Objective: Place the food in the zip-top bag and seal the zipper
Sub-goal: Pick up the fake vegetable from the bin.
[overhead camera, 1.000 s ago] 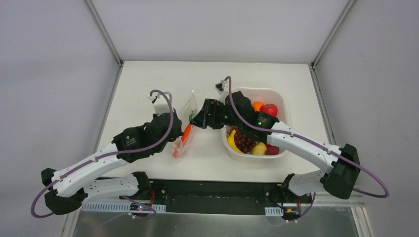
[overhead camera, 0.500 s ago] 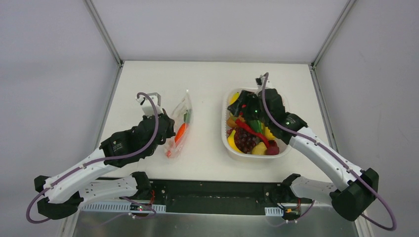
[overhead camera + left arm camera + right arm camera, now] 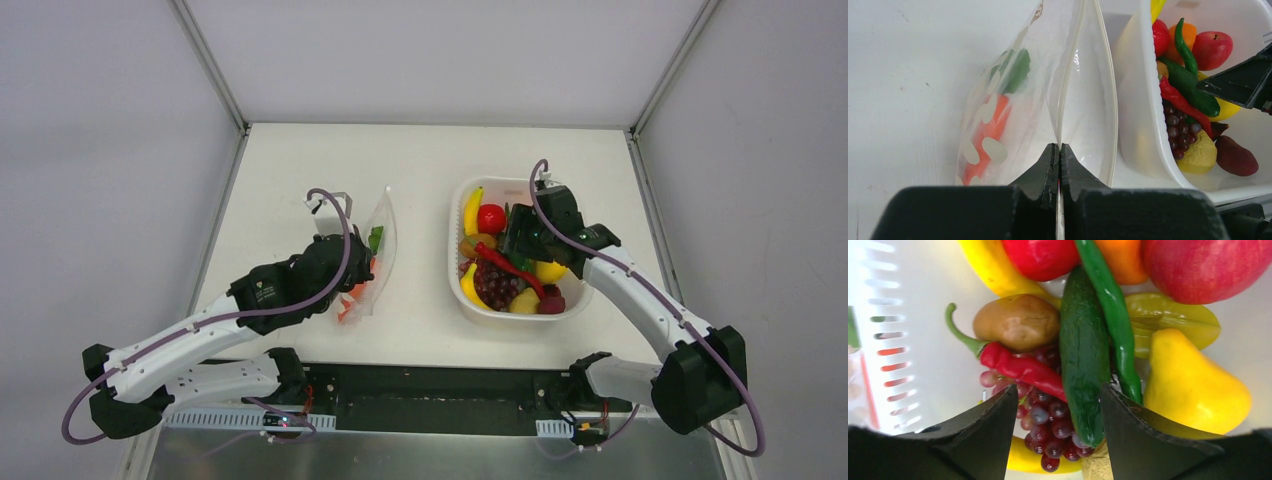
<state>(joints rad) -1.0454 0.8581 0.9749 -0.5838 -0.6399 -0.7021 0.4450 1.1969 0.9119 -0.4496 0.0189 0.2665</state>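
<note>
Right jaws shifted over basket [image 3: 500, 316] food [image 3: 1080, 370], left jaws pinching zipper [image 3: 1065, 95]

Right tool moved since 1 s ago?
Yes. The right tool went rightward: it was beside the zip-top bag, crossed the left wall of the white basket, and now hangs over the basket's inside.

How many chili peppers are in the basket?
2: a red chili on the grapes, a green chili right beside the cucumber. More may be hidden underneath.
</note>
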